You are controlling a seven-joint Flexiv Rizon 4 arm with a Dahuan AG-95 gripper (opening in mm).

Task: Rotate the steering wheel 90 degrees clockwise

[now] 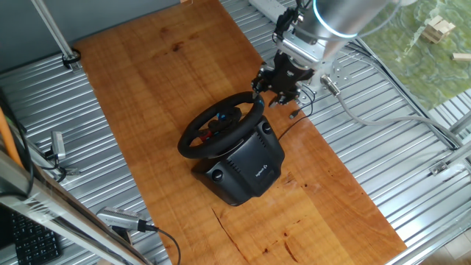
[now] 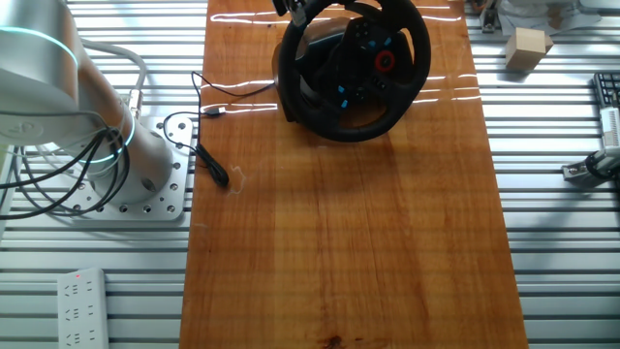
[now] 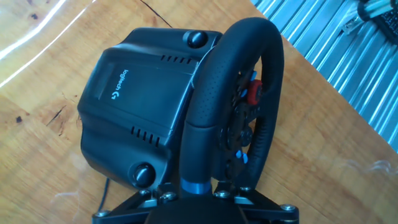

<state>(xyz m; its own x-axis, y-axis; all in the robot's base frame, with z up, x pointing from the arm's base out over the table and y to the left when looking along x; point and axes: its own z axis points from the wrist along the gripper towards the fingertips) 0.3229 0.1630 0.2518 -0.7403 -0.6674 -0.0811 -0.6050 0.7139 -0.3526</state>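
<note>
Gripper (image 3: 198, 194) at the rim's blue-marked sector, fingers open around it (image 3: 239, 99), presumably for turning leverage. Wheel sits on its base (image 3: 140, 99) near the desk's (image 2: 339, 262) far edge, toward one corner.

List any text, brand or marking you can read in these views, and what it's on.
"logitech", white with a small logo mark: on top of the black base, hand view.
Small white logo on the base's side, one fixed view: too small to read.
Hub buttons on the steering wheel: any markings too small to read.
Nothing else legible.
</note>
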